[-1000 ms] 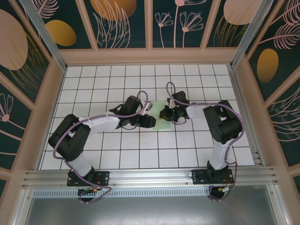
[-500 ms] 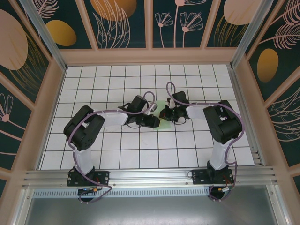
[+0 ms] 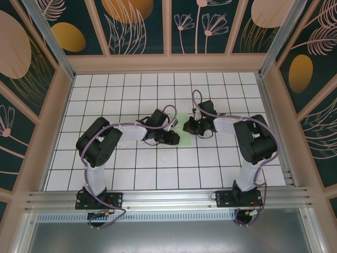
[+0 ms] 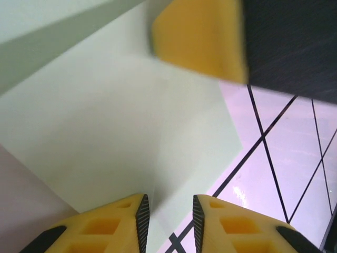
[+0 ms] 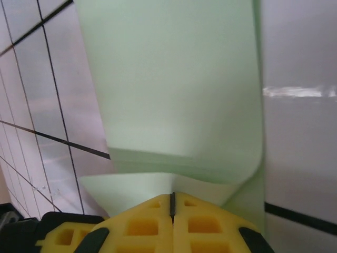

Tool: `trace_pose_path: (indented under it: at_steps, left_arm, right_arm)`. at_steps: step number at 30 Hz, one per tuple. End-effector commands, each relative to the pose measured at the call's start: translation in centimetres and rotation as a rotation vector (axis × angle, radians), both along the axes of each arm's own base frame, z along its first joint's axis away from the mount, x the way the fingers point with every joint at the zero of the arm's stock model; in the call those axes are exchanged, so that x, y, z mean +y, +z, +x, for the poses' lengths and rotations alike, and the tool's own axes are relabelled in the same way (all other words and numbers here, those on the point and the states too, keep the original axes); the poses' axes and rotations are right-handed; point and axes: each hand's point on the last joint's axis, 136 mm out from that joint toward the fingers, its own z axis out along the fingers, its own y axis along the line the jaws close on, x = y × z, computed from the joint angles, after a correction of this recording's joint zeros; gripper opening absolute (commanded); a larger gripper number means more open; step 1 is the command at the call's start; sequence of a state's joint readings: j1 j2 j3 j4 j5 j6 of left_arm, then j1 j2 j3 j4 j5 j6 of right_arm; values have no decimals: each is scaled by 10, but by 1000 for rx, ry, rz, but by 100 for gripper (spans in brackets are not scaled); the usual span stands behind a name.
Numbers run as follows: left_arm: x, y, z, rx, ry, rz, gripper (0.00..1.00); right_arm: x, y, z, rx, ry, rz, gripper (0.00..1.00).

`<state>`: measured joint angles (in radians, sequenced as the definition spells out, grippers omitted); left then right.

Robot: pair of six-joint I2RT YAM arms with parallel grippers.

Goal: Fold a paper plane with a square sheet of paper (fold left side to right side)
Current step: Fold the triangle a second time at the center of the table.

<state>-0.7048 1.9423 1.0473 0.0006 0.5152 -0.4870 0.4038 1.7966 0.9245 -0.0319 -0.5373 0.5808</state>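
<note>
Now, paper: the square sheet of paper (image 3: pixel 180 126) lies mid-tabletop between the two tools, partly folded; the right wrist view shows stacked layers curling up at one edge.
Right tool: the right tool (image 5: pixel 172 203) has its yellow fingers pressed together, apparently pinching the near edge of the green sheet.
Left tool: the left tool (image 4: pixel 168 213) hovers over the paper with a narrow gap between its fingers; nothing sits in that gap, though the sheet lies right beneath.
Opposite finger: a yellow pad (image 4: pixel 202 37) of the other arm shows at the top of the left wrist view, close above the paper.
Tabletop: white grid tiles (image 3: pixel 158 174) surround the sheet.
Step, as I judge it: mid-fold, one side held down while a flap gets positioned or creased.
Next move: likely lowering the left tool to press the crease flat without dragging the sheet.
</note>
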Motion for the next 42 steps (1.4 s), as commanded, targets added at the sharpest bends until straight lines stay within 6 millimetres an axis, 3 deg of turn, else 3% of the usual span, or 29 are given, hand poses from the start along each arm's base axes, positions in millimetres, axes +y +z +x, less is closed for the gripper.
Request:
trace_pose_path:
  at_steps: [1,9,15,21,32,42]
  left_arm:
    - [17,-40,-15,47,-4,153,29]
    - [18,-47,-18,44,0,186,25]
    - [21,-50,-19,41,2,204,24]
    - [21,-50,-20,39,6,207,24]
    - [25,-55,-21,41,11,225,24]
    - [27,-59,-25,46,9,230,24]
  right_arm:
    - [-5,17,-9,-30,12,-6,3]
    - [14,6,-40,18,49,53,0]
    - [30,-2,-38,26,68,68,0]
    - [32,-9,-35,31,67,55,0]
    - [7,-35,-21,31,2,-111,0]
    - [-17,-35,3,-2,-46,-179,0]
